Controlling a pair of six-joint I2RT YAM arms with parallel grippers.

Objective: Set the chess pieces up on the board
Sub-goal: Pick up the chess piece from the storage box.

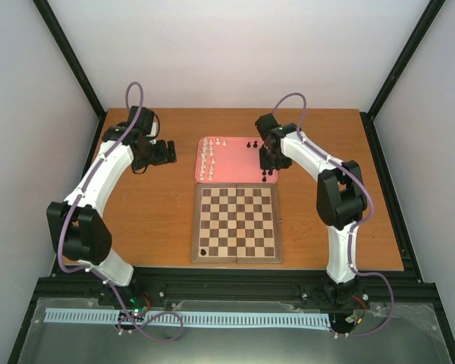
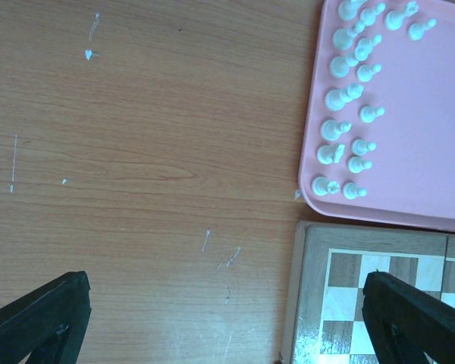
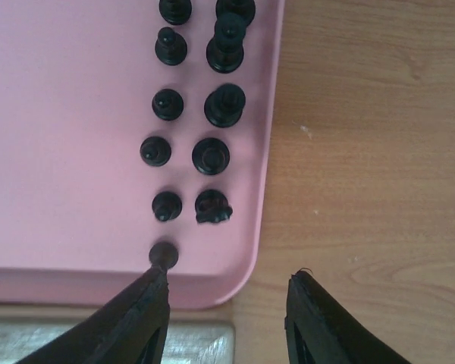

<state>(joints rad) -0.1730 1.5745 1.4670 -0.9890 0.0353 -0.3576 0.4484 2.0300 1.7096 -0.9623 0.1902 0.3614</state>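
Nearest: my left pincer [image 2: 224,282], fingers at the near corners of the left wrist view, spread wide w/ nothing btwn them. It hangs over bare table [image 2: 136,152] just left of the pink tray [image 2: 409,152]. White chess pieces [image 2: 341,97] stand in 2 rough columns along the tray's left side. The board [image 1: 196,227] lies just nearside of the tray. Black chess pieces [image 3: 211,155] stand in 2 columns along the tray's right side. My right pincer [image 3: 227,277] is parted too and empty, over the tray's near-right corner. Its left finger is right by a small black piece [image 3: 164,255]; contact, can't tell.

Handling, my guess: tiny, light, hard, smooth, tip-prone. Pinch from above at the neck, gently.

Count: approx 16 white; 11 black in the right wrist view, top ones cropped; 1 lone black piece [image 1: 204,251] on the board's near-left corner.
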